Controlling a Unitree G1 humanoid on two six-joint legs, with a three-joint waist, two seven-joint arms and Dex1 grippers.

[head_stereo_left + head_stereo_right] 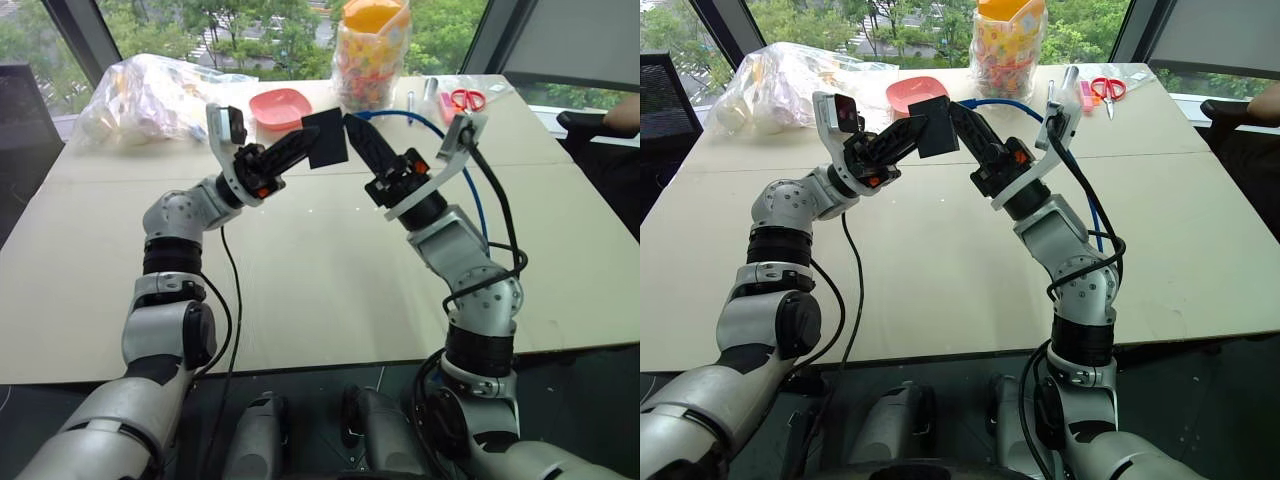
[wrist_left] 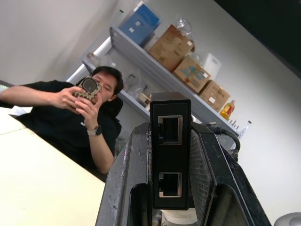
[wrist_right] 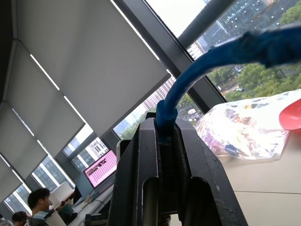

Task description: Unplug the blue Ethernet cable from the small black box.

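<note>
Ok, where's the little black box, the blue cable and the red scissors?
small black box (image 2: pixel 170 155): left wrist view, on its edge with the two ports.
blue Ethernet cable (image 3: pixel 188 80): right wrist view, on the cord above the fingers.
red scissors (image 1: pixel 466 98): left eye view, on the handles.

Black box (image 1: pixel 932 112) betw. L gripper (image 1: pixel 908 128) & R gripper (image 1: pixel 962 117), above table (image 1: pixel 940 260)
</note>
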